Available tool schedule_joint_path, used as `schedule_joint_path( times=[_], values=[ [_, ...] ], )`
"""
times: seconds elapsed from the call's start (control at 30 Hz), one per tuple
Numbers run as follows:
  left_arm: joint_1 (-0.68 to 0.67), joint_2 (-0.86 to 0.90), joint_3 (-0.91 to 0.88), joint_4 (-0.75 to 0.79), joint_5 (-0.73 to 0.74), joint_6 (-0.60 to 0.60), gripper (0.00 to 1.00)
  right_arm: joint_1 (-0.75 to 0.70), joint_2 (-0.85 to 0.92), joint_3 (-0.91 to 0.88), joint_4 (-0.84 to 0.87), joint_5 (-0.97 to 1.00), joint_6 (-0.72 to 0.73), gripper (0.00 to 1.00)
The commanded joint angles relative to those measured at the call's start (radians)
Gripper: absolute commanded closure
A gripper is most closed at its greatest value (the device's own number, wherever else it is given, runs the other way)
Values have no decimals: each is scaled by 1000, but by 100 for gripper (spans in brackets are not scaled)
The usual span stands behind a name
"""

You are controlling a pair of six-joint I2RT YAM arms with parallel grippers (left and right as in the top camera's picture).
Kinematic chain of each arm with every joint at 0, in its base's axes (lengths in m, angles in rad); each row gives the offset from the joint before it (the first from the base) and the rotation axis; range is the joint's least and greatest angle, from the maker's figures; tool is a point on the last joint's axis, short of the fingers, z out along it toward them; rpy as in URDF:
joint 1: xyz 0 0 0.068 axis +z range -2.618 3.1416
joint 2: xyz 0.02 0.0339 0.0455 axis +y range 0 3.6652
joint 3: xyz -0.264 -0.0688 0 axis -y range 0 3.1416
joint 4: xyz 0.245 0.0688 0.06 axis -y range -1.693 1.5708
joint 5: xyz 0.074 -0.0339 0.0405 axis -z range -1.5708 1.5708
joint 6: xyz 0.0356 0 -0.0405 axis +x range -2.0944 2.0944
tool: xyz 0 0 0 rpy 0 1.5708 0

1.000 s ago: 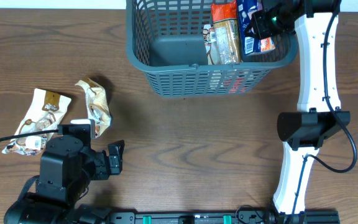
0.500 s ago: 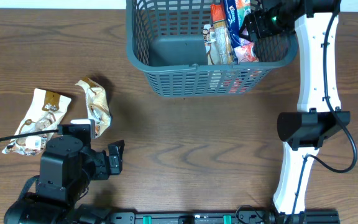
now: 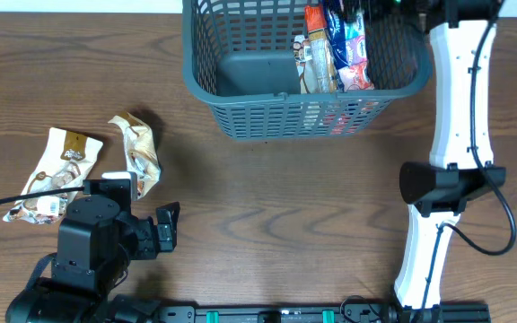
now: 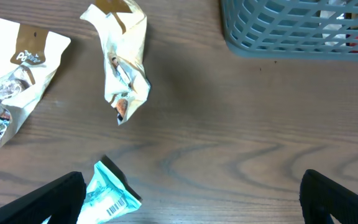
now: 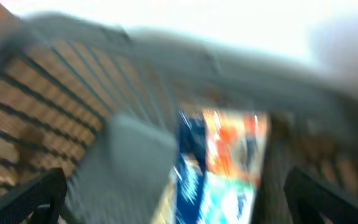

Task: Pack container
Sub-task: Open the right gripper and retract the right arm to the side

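Dark brown wood-grain table (image 3: 267,215), seen from overhead and from both wrists.

Near edge, left side: left arm (image 3: 88,242), black housing, held well above the tabletop. The left gripper (image 4: 191,190) is spread wide, with one tip in each lower corner of its wrist view and mostly bare wood between them. A small teal packet (image 4: 112,194) with a barcode lies flat in that gap, just beside the finger on that view's left; can't tell if they touch.

Further out, a crumpled cream packet (image 3: 140,148) (image 4: 123,62) lies twisted lengthwise. Beside it, toward the table's left edge, is a flat cream packet (image 3: 56,170) (image 4: 17,68) with a brown label and a clear window. The two are close but apart, and both are well apart from the basket.

Right side: right arm (image 3: 456,90), white links with a black joint midway, runs from the near edge up to the far edge.

Far centre: the container (image 3: 240,117) (image 4: 278,31) is a grey-blue lattice basket, upright on the table and cut off by the top of the overhead view. Its left half shows bare bottom. The right half holds a tan packet (image 3: 317,58) standing on edge and a blue-and-red packet (image 3: 350,40) leaning against it; something red shows through the front slots.

The right gripper (image 5: 176,186) is above the basket's far right corner. Its wrist view is motion-blurred, but dark fingers sit apart in both lower corners with nothing pinched. The blue-and-red packet (image 5: 222,162) lies below them inside the lattice walls (image 5: 73,81).
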Motion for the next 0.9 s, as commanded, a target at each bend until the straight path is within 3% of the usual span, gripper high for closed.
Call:
schedule_joint_path(
  times=[0.0, 0.2, 0.43, 0.67, 0.87],
  values=[
    [5, 0, 7, -3, -8, 13, 1, -8, -18, 130, 21, -91, 72, 1],
    [5, 0, 7, -3, -8, 13, 1, -60, -33, 291, 50, -31, 85, 1],
    [5, 0, 7, -3, -8, 13, 1, -185, -113, 291, 18, 317, 134, 1],
    [5, 0, 7, -3, -8, 13, 1, -341, -134, 290, -185, 710, 142, 1],
    [5, 0, 7, -3, -8, 13, 1, -468, -126, 212, -369, 745, 142, 1]
  ],
)
